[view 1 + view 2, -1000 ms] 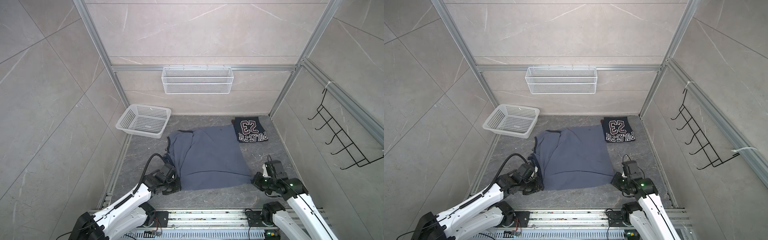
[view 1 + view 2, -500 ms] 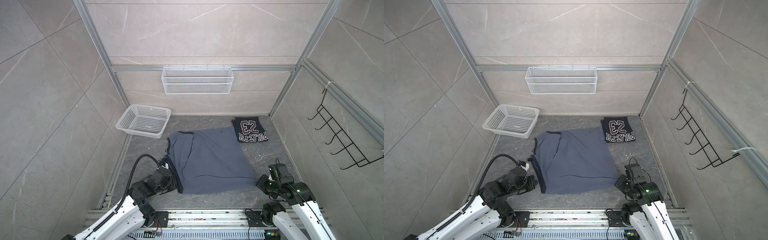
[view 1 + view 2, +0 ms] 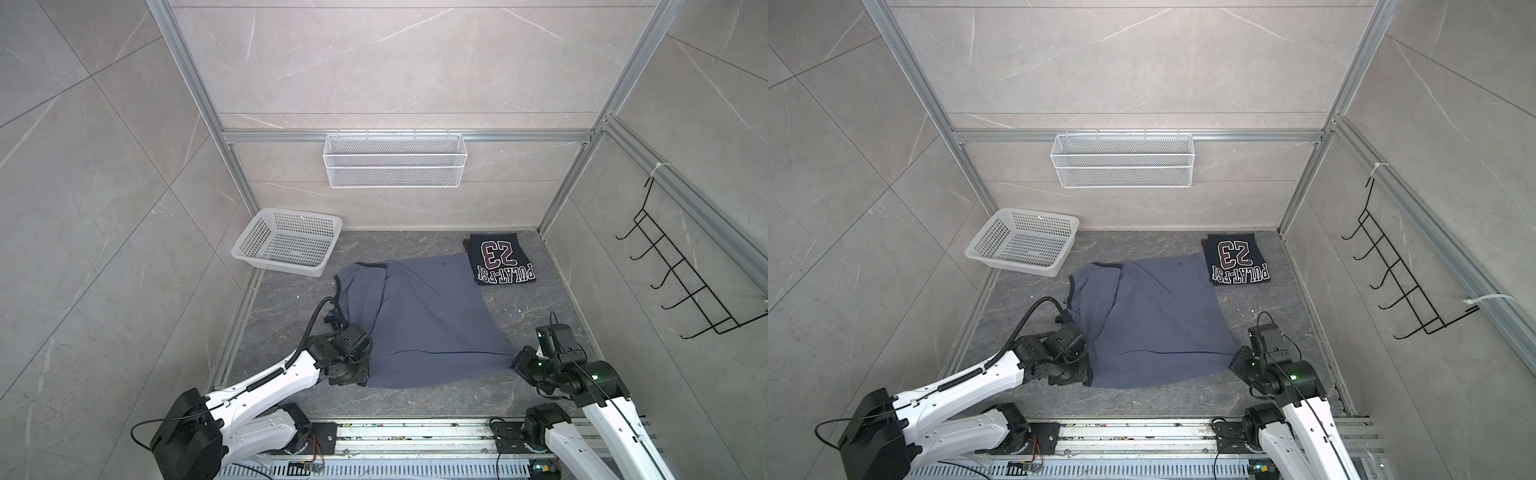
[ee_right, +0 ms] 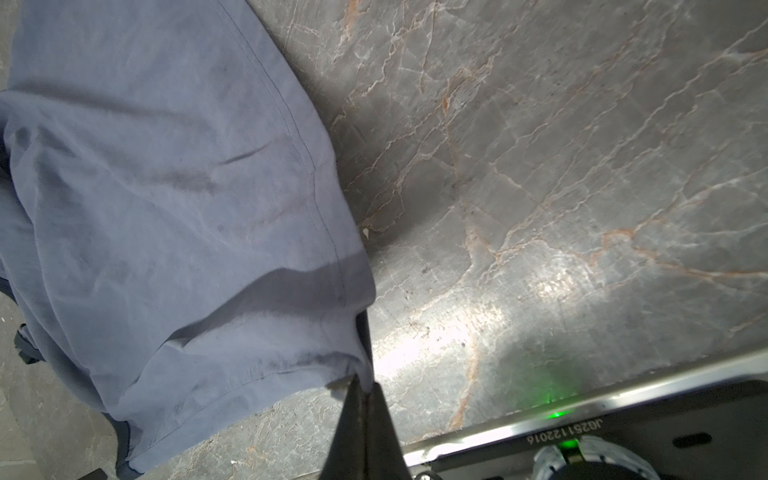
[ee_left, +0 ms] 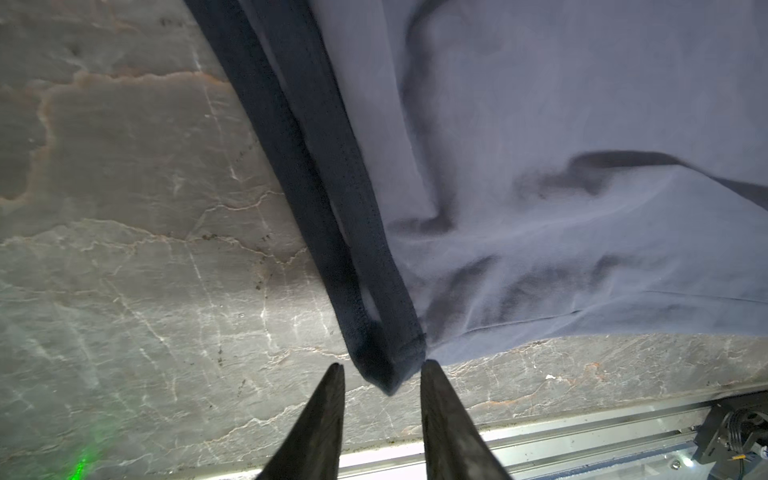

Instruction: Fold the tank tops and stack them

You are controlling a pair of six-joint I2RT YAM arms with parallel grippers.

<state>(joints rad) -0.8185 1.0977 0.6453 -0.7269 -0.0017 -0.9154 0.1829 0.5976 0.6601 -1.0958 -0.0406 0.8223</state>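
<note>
Left gripper is parted, and the dark-trimmed near-left corner of the blue-grey top lies loose between its tips, unpinched. Right gripper is clamped on the near-right corner. Spread on the desk, the top seems to run longer from near edge to far, so a fold would carry both corners away from the rail. Both arms reach low from it, wrists close to the desk. Folded small, the navy top waits just beside the far-right corner.
</note>
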